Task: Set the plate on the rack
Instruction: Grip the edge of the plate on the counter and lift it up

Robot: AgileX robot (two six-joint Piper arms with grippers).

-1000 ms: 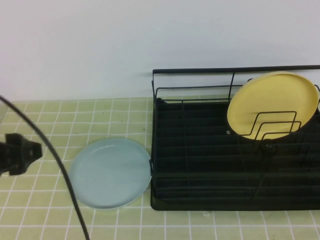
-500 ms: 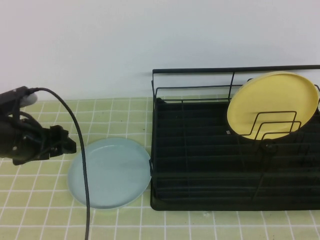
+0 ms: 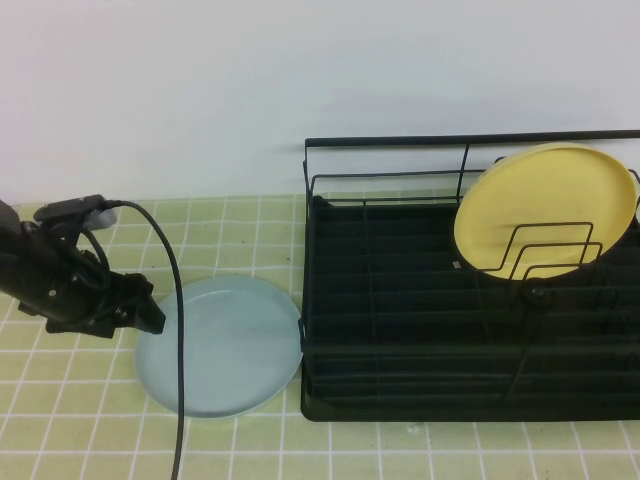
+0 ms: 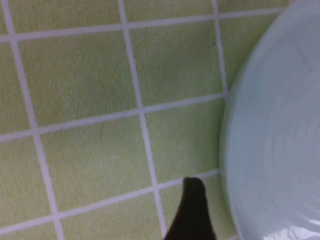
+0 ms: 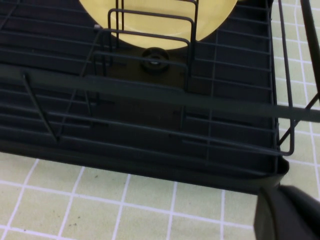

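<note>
Left end effector (image 3: pixel 150 316) at left rim of pale blue plate (image 3: pixel 228 345), jaws apart, low over desk (image 3: pixel 60 420). Probably set to straddle rim, since plate lies flat and offers no other hold. Plate just beside black rack (image 3: pixel 400 395), not yet in it. Yellow plate (image 3: pixel 545 205) stands upright in wire dividers at rack's right. Right end effector (image 5: pixel 287 212) closed, holding nothing, parked by rack's near corner.

Pale blue plate (image 3: pixel 225 345) lies flat (unracked) just beside black rack (image 3: pixel 400 330).
</note>
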